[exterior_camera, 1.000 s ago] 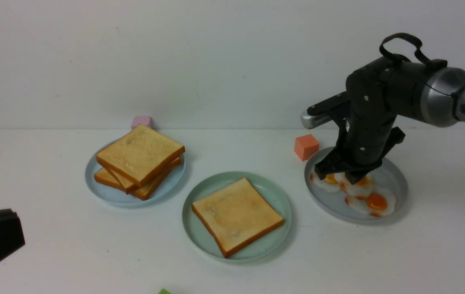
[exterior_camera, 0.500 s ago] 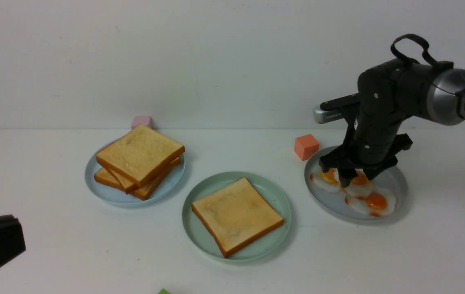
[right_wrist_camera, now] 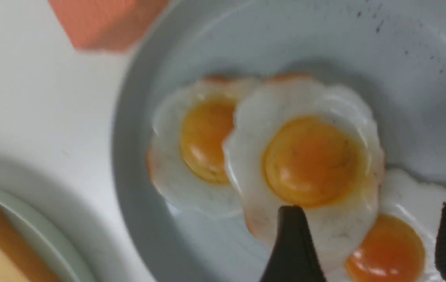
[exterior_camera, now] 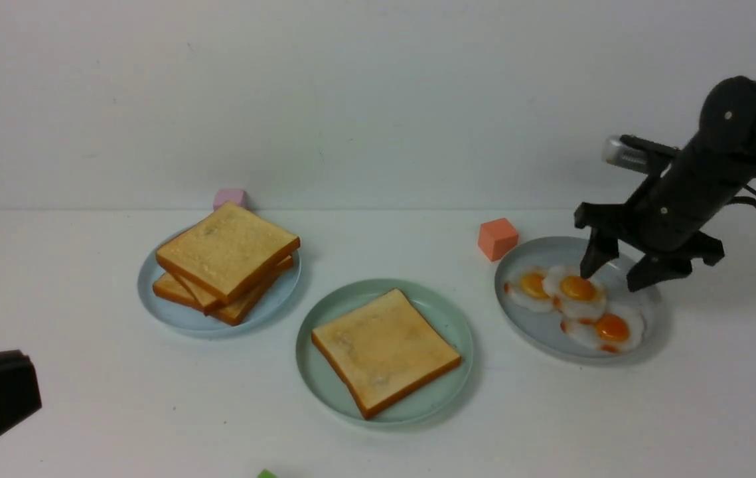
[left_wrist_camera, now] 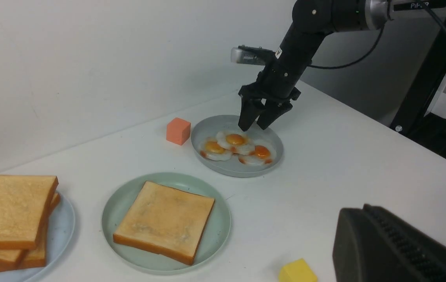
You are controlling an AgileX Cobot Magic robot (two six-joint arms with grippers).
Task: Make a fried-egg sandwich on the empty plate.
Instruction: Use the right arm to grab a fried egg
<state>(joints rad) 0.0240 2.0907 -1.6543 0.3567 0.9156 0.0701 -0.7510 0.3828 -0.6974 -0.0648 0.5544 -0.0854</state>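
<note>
Fried-egg sandwich incomplete: one square golden-brown toast slice (exterior_camera: 384,352) lies on round mint-green plastic plate (exterior_camera: 452,317), well left of right pincer (exterior_camera: 610,280). Pincer jaws apart, empty, over white orange-yolked egg (exterior_camera: 577,290). Egg pickup appears in hand; next move: descend, clamp egg edge.

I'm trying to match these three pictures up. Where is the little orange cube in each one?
Front view: orange cube right of centre, by the egg plate's far left rim.
Left wrist view: mid-picture, beside that plate's rim.
Right wrist view: blurred, cut off at the picture's edge, just outside the rim.
Shared landmark: the egg plate.
</note>
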